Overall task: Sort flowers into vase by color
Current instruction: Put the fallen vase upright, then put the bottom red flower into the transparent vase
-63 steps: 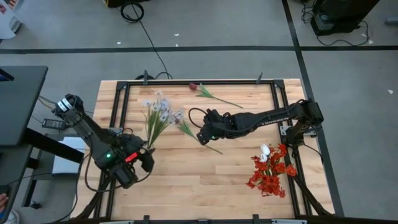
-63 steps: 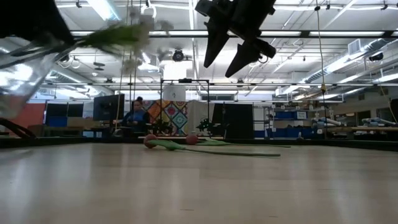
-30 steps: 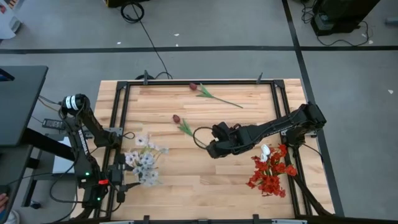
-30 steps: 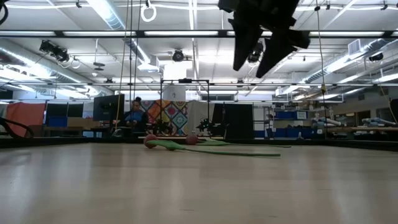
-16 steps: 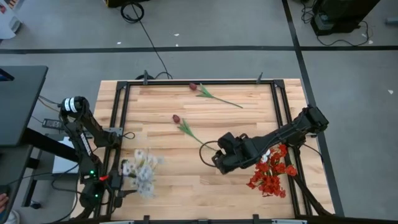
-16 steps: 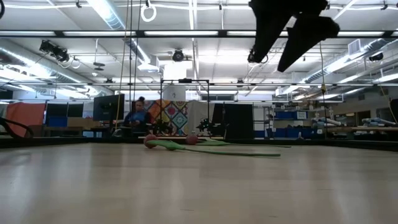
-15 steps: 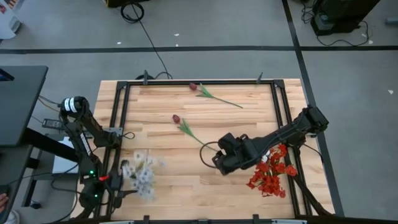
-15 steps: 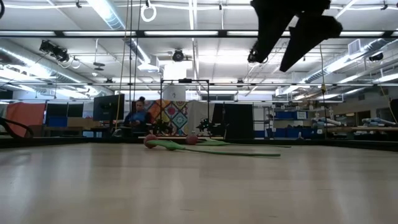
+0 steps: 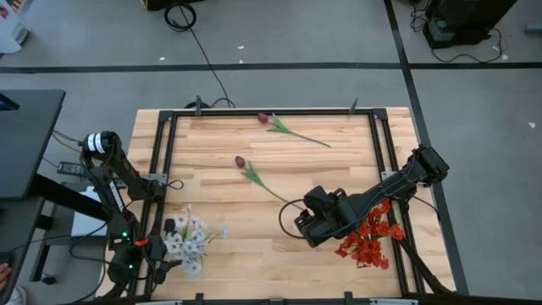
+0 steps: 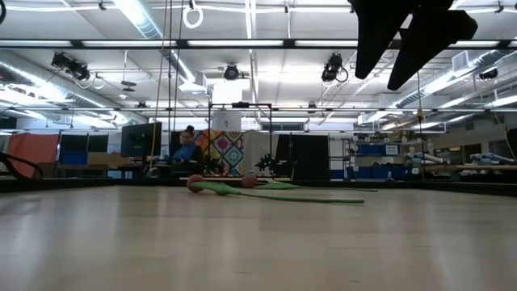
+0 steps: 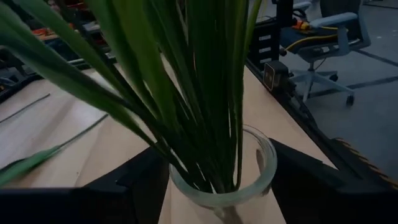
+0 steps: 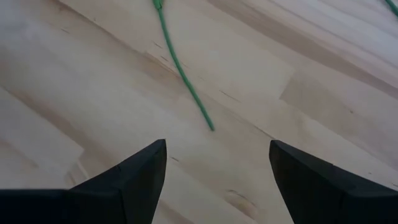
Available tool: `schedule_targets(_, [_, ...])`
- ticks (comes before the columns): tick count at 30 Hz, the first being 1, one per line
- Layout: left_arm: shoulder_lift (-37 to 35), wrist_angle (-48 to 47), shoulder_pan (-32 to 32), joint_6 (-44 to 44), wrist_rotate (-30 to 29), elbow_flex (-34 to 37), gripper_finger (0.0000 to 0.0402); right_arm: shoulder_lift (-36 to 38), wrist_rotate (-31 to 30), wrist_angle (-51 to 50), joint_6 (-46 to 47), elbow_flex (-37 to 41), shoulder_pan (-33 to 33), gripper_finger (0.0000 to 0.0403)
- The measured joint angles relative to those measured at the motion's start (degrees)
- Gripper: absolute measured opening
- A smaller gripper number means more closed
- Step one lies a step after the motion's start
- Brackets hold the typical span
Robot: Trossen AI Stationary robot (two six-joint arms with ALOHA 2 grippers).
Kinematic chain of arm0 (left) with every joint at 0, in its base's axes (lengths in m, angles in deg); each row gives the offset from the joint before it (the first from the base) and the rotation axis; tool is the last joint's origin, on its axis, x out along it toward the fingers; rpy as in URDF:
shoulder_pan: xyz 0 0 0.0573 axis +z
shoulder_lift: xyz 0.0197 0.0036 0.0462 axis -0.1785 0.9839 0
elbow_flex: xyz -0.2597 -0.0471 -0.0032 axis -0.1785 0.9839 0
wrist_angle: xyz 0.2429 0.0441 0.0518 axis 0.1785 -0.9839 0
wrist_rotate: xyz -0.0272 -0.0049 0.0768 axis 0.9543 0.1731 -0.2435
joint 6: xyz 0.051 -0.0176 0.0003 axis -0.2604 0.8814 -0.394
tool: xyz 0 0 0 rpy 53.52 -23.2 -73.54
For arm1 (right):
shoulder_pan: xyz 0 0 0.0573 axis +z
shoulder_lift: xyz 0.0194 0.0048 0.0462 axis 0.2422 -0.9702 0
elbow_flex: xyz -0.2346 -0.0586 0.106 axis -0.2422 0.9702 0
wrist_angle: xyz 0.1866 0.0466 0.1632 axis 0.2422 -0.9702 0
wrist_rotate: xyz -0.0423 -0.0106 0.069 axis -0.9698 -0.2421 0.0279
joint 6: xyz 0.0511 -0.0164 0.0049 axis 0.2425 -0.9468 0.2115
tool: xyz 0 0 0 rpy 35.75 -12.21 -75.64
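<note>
Hovering right gripper [image 9: 310, 222] jaws wide, empty; left gripper [image 11: 211, 186] straddles the white-spray vase [image 11: 221, 180], grip unclear; we'd pinch the light, floppy maroon tulip [image 9: 240, 161] mid-stem.

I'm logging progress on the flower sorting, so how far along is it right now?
Done: the white blossom sprays stand in a glass vase at the table's front left, and the red blooms are gathered front right. In hand: the left gripper sits at that vase; the right gripper hangs open and empty above the wood. Left: two maroon tulips lie loose on the table.
</note>
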Motion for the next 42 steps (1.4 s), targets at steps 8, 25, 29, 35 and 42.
schedule_targets(8, [-4.26,-0.62,-0.99,-1.48,0.9,0.07,0.0301,0.0,1.28,0.39,0.04,0.0,-0.14,0.0291])
schedule_targets(25, [-21.9,-23.32,-1.04,1.35,20.34,-6.63,0.0373,0.0,2.53,8.95,0.0,0.0,-0.31,0.0291])
schedule_targets(29, [-25.26,-37.0,-1.03,5.58,21.27,-12.24,0.0373,0.0,2.91,10.9,-0.78,-0.02,-0.86,0.0291])
schedule_targets(35, [-28.47,-55.61,-1.0,10.97,21.99,-23.69,0.0373,0.0,3.94,14.18,-4.74,-0.02,-2.95,0.0291])
schedule_targets(42, [-29.07,-79.4,2.03,27.69,20.87,-37.97,0.037,0.0,9.55,17.48,-10.72,-0.02,-8.86,0.0283])
